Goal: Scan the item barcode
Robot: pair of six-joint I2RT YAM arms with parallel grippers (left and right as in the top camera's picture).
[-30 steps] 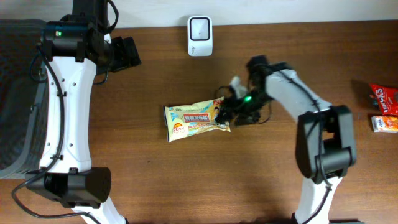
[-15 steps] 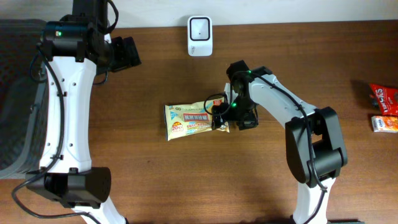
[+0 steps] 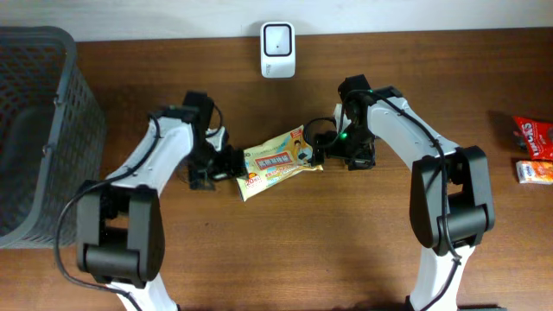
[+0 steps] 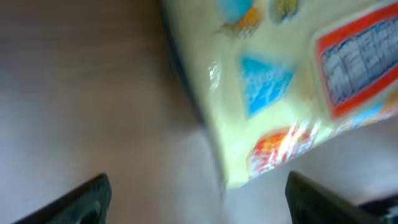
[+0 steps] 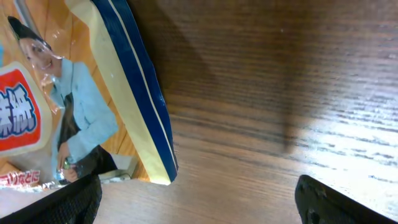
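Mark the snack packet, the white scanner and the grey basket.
snack packet [image 3: 278, 162], overhead view, middle of its printed face.
white scanner [image 3: 277, 50], overhead view, its front face.
grey basket [image 3: 86, 121], overhead view, its mesh side wall.

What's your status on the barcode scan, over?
Left fingers open at packet end. Right fingers open at the other. Packet not gripped. Scanner unobstructed.

A tilted snack packet [image 3: 275, 163] lies on the table [image 3: 302, 250] between the left claw [image 3: 230, 164] and right claw [image 3: 319, 153].

I see a brown wooden table [image 3: 259, 250] with a yellow snack packet [image 3: 278, 162] lying mid-table, a white scanner [image 3: 277, 38] at the back edge, and red packets [image 3: 534, 134] at the far right.
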